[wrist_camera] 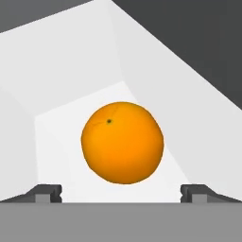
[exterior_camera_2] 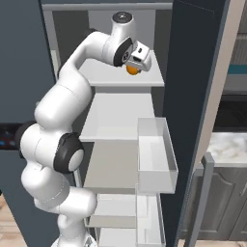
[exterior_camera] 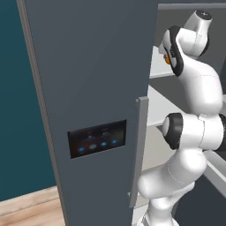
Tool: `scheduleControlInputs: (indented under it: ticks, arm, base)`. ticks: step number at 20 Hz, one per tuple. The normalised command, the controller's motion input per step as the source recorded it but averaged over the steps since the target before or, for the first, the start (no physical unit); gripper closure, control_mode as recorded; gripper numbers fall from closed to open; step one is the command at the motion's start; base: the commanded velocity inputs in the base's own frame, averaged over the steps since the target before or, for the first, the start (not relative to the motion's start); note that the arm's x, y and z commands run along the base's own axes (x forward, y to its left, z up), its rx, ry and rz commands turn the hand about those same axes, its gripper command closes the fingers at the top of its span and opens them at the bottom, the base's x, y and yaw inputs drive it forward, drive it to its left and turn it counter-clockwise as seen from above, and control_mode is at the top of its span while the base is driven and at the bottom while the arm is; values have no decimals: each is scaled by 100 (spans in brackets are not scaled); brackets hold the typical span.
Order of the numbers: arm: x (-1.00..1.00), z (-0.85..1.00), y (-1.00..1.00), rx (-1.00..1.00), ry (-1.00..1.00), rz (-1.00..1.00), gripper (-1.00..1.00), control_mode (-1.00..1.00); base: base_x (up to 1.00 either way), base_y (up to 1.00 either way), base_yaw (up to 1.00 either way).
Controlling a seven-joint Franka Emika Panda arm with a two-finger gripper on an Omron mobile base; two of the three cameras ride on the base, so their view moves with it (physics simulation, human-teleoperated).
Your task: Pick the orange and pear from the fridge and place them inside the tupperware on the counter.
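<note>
- Looking over the left base view, you see the tall grey fridge [exterior_camera: 92,88] with its door swung open, the dark panel with blue lights [exterior_camera: 97,139] facing you and the long vertical grey handle [exterior_camera: 137,150] beside the white arm. A sliver of the small round bright-orange orange [exterior_camera: 167,60] peeks out behind the arm's wrist, on an upper pale shelf [exterior_camera: 160,70].
- Turning to the right base view, you find the arm reaching into the fridge's upper compartment, its gripper [exterior_camera_2: 137,60] right at the orange, which rests on the top pale shelf. A strip of white-grey marbled counter [exterior_camera_2: 226,147] shows at right over dark cabinets.
- Checking the hand view, you see the orange centred between the two dark fingertips [wrist_camera: 47,193], which stand spread fully wide, either side of it and not touching. The gripper holds nothing.
</note>
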Motion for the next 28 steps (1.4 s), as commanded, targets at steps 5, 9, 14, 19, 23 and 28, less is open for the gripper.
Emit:
scheduleControlInputs:
  ticks: [5,9,14,19,23,28]
  arm:
    - [15,-4,-2,0,0,0,-100,-100]
    - [15,-5,-1,0,0,0,-100,-100]
    - [11,-7,0,0,0,0,-100,-100]
    - [6,-10,0,0,0,0,-100,-100]
    - [11,-9,0,0,0,0,-100,-100]
    - [16,-6,0,0,0,0,100,-100]
  base:
    - [0,0,0]
    - [0,0,0]
    - [0,0,0]
    - [0,0,0]
    - [0,0,0]
    - [0,0,0]
